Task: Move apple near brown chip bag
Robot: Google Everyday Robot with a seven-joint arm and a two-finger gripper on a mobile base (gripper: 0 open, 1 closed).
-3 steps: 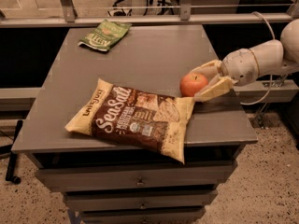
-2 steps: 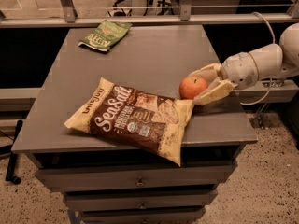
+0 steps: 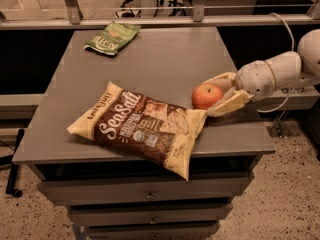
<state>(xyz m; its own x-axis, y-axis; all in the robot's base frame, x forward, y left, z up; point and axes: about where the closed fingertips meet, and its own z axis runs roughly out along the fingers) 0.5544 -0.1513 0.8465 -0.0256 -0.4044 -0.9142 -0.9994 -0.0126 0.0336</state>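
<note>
The red-orange apple sits low over the grey table at its right side, just right of the brown chip bag's pale yellow end. The bag lies flat across the table's front, its lower corner hanging over the front edge. My gripper comes in from the right, its two pale fingers opening above and below the apple. I cannot tell whether the apple touches the tabletop.
A smaller green bag lies at the table's far left corner. Drawers sit under the tabletop. A rail with metal posts runs behind the table. The arm's white wrist and a cable hang off the right edge.
The gripper and the apple have sunk slightly toward the tabletop, staying beside the brown bag's right end. The brown bag has turned slightly; the green bag has not moved.
</note>
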